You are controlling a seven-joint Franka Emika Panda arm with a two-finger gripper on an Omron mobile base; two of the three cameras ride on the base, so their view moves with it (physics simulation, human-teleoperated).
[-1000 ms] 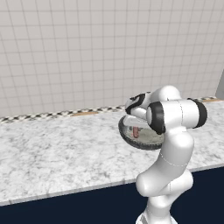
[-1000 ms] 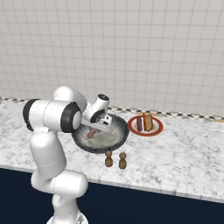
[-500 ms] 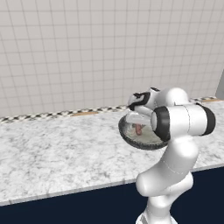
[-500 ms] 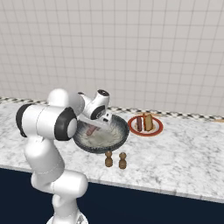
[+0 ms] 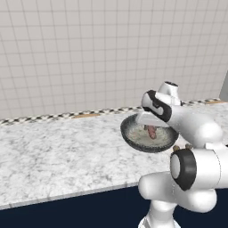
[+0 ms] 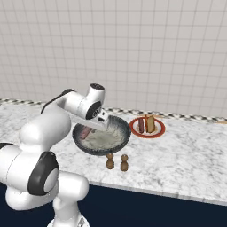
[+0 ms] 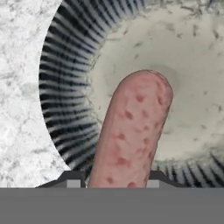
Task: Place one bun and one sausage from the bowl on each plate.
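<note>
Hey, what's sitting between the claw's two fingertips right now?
The sausage, standing between the claw tips over the bowl, seen in the hand view.

Marble counter (image 6: 186,155) under bowl (image 6: 116,141), red-rimmed plate (image 6: 159,132), two shakers (image 6: 117,162).

You are looking at a kitchen: a marble tabletop (image 5: 58,156) is running beneath a tiled wall (image 5: 89,53).

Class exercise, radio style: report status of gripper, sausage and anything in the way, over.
Gripper shut on sausage, over bowl. Red-rimmed plate already has bun and sausage. Two shakers stand before bowl, off to the side.
</note>
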